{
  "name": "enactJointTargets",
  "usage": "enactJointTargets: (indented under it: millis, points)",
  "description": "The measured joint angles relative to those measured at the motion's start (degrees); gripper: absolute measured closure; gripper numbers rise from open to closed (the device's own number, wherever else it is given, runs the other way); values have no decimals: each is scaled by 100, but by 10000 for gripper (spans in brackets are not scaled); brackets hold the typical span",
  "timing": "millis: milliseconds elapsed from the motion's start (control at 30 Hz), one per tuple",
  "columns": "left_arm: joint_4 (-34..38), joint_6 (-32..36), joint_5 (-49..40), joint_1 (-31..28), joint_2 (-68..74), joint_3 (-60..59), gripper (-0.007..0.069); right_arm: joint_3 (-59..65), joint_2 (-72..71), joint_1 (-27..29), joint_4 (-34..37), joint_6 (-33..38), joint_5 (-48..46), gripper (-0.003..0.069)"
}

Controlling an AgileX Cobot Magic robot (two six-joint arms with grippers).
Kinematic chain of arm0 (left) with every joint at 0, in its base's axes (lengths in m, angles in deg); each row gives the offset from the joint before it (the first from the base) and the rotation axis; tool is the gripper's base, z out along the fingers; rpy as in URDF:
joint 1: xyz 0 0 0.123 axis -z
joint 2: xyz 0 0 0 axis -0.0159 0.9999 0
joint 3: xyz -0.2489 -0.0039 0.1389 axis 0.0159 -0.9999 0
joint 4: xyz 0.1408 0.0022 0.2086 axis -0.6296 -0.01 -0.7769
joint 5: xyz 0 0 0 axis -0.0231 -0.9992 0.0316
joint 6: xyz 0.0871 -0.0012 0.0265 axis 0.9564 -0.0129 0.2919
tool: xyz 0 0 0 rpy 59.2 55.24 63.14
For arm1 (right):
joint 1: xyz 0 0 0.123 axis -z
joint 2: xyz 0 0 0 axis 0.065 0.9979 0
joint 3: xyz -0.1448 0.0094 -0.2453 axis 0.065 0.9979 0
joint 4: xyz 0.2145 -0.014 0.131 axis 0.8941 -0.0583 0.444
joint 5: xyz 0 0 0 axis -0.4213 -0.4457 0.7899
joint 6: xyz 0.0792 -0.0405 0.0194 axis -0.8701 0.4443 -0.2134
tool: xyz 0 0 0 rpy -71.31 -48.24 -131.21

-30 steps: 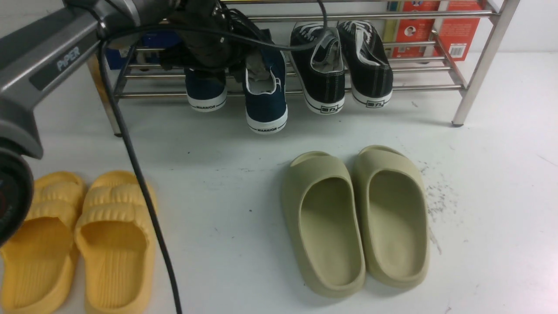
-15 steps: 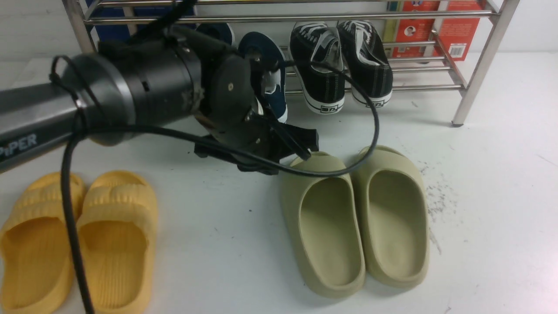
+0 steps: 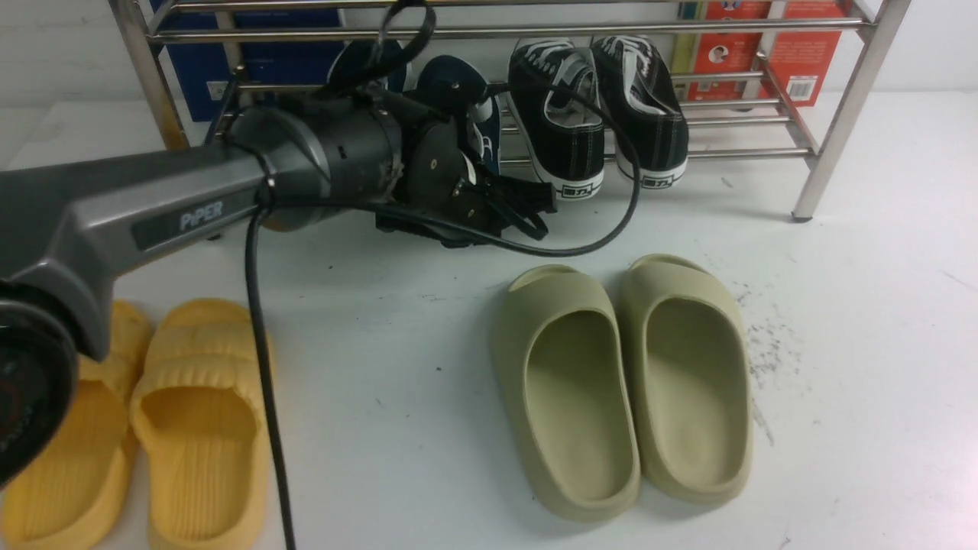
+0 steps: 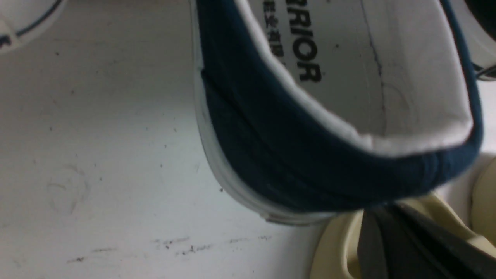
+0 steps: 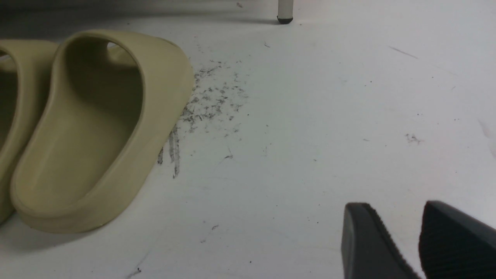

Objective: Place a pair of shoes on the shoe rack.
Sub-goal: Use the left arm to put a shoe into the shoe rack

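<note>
**Left hand [image 3: 497, 210] at the heel of a navy WARRIOR slip-on sneaker [image 3: 457, 85] on the lower tier of the steel shoe rack [image 3: 726, 28].** Compared with one second earlier, the left arm [image 3: 153, 206] no longer reaches in from above the rack. It now lies low over the white surface [image 3: 840, 367], which brings the hand directly behind the heel. That heel then overhung the front tube further than the second navy sneaker [image 3: 359, 61]. It still does, though the hand hides the contact.

The left hand is shut and empty, and the left wrist view shows only the heel collar close ahead. Both sneakers lie just beyond the hand, beside the black lace-up sneakers [image 3: 596, 114]. Placement reads as nearly complete, with only seating this heel left to do.

The right hand [image 5: 399, 207], narrowly parted and empty, hangs over the surface near the olive slides [image 5: 97, 128].
</note>
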State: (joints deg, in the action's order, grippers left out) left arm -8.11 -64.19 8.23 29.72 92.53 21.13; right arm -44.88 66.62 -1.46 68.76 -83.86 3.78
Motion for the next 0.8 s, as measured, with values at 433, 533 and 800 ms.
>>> enactJointTargets:
  millis: [433,533,800]
  points:
    - [-74,-22,466,-283,160,290,638,0,0,0,0,0,0,412]
    - [-133,-22,650,-297,160,296,638,0,0,0,0,0,0,412]
    - [-202,-36,782,-297,163,296,638,0,0,0,0,0,0,412]
